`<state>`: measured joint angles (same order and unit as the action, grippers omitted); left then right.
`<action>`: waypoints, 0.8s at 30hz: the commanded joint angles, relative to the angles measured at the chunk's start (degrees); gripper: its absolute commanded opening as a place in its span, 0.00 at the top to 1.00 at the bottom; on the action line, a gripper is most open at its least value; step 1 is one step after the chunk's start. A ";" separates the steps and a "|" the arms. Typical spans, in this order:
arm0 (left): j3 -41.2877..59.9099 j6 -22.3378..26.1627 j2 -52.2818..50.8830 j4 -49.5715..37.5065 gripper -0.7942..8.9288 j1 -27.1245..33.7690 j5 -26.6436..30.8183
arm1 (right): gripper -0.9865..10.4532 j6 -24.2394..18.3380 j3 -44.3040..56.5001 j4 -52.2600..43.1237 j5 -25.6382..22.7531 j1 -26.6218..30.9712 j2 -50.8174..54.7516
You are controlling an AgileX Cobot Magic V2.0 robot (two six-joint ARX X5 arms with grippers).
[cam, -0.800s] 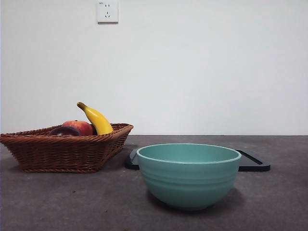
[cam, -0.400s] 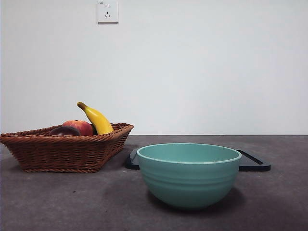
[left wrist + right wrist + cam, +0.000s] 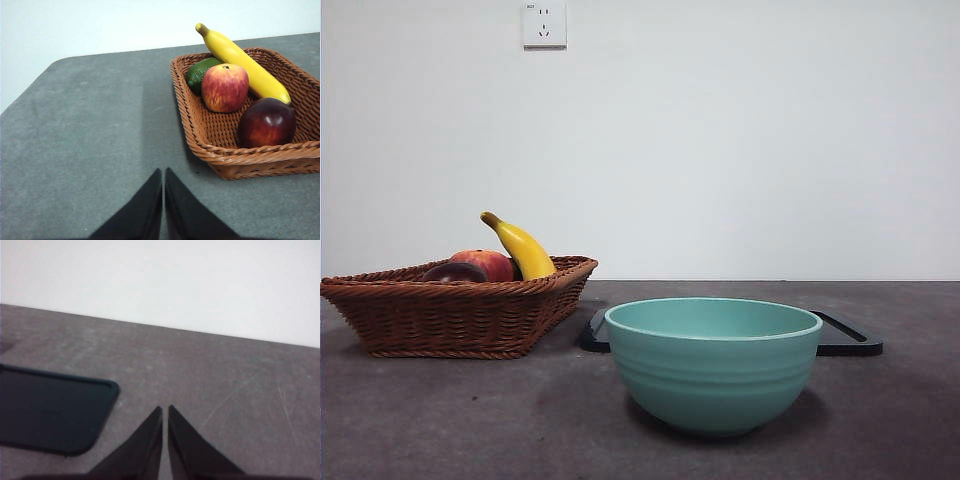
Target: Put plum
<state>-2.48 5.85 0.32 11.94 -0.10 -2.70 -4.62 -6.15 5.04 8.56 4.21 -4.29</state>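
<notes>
The plum (image 3: 267, 123) is a glossy dark maroon fruit lying in a brown wicker basket (image 3: 205, 139), near its closer rim; in the front view only the plum's dark top (image 3: 453, 272) peeks over the basket wall (image 3: 450, 318). My left gripper (image 3: 163, 176) is shut with nothing in it and hangs over bare table beside the basket, apart from the fruit. My right gripper (image 3: 165, 412) is shut and empty over the table next to a black tray (image 3: 50, 412). Neither arm shows in the front view.
A red-orange peach-like fruit (image 3: 224, 87), a yellow banana (image 3: 244, 62) and a green fruit (image 3: 200, 73) share the basket. A teal bowl (image 3: 712, 362) stands in the front middle of the table, with the flat black tray (image 3: 845, 340) behind it.
</notes>
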 commanded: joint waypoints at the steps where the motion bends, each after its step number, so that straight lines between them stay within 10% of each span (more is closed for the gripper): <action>1: 1.18 -0.55 -0.15 0.44 0.91 0.13 0.17 | 0.90 1.51 2.10 -0.79 -1.20 0.42 1.46; 24: 1.16 -0.55 -0.15 0.44 0.91 0.13 0.15 | 0.90 4.59 5.51 3.96 -1.53 0.59 4.09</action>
<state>-2.46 5.85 0.32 11.86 -0.10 -2.70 -1.02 -0.91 9.21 7.22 4.62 -0.36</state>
